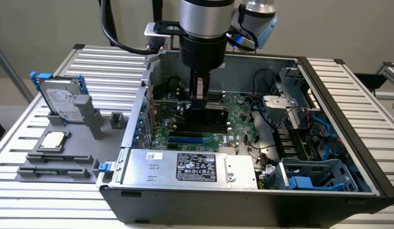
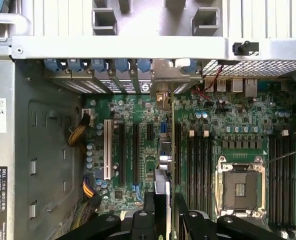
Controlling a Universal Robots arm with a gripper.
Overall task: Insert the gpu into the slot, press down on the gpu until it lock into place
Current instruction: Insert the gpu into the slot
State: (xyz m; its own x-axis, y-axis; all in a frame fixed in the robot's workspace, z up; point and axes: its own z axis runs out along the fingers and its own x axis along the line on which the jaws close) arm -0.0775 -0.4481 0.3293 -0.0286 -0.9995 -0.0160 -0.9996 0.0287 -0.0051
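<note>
My gripper (image 1: pixel 200 106) reaches down into the open computer case and is shut on the gpu (image 1: pixel 207 118), a thin black-faced card held upright over the green motherboard. In the wrist view the gpu (image 2: pixel 162 179) appears edge-on between the two black fingers (image 2: pixel 149 212), running toward the metal bracket at the case's back wall. My gripper (image 2: pixel 164 204) grips its top edge. The bright-blue slot (image 1: pixel 186 141) lies on the board nearer the power supply than the card. I cannot tell whether the card's lower edge sits in a connector.
The grey labelled power-supply box (image 1: pixel 184 167) fills the case's near left corner in the exterior view. Black memory strips (image 2: pixel 200 165) and the silver processor socket (image 2: pixel 240 187) lie beside the card. Yellow cables (image 2: pixel 80 135) lie near a white slot (image 2: pixel 107 150). A hard drive (image 1: pixel 62 102) stands outside the case.
</note>
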